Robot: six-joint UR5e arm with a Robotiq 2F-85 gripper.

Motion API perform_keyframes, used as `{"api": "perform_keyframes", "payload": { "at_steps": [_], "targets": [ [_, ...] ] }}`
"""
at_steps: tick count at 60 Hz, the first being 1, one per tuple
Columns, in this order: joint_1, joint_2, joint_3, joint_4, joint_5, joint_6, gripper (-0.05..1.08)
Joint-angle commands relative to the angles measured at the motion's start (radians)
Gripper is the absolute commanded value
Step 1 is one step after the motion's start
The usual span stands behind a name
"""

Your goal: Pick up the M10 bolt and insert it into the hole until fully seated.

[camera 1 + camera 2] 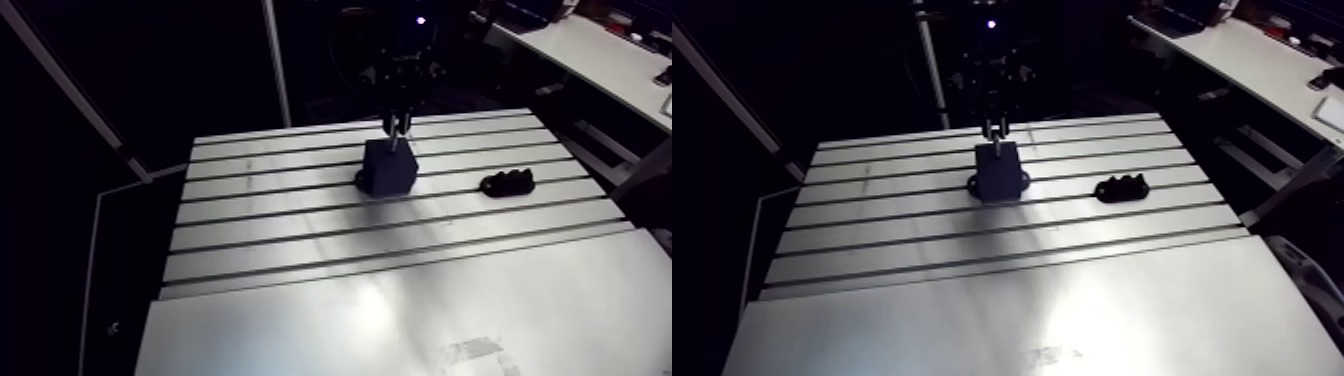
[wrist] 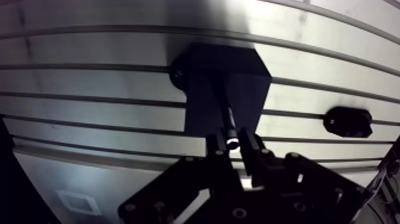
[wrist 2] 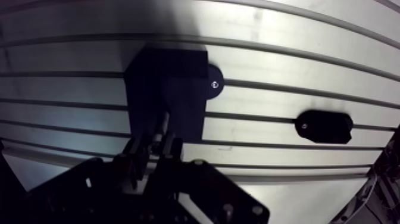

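Observation:
A dark block [image 1: 388, 168] stands on the slotted table [image 1: 300, 230], seen also in the wrist view as the block [image 2: 223, 89] just ahead of my fingers. My gripper [image 2: 233, 143] hangs right over it, shut on the M10 bolt [image 2: 230, 122], whose shank points down at the block's top. The bolt's bright head end shows between the fingertips. In the arm view the gripper [image 1: 396, 130] sits at the block's top edge. The hole itself is hidden by the dark surface.
A small black holder [image 1: 507, 183] lies on the table to the right of the block, also visible in the wrist view as the holder [image 2: 348, 121]. Long slots run across the table. A smooth plate [image 1: 420, 320] covers the near part.

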Motion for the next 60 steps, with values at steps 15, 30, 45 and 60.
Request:
{"api": "perform_keyframes", "payload": {
  "at_steps": [15,30,45,60],
  "targets": [
    [-0.002,0.007,0.011,-0.020,0.000,0.000,1.08],
    [-0.002,0.009,0.011,-0.021,-0.002,0.000,1.08],
    [-0.002,0.010,0.023,-0.031,0.000,0.000,1.06],
    [-0.002,0.009,0.028,-0.037,-0.001,-0.002,0.84]
  ]
}}
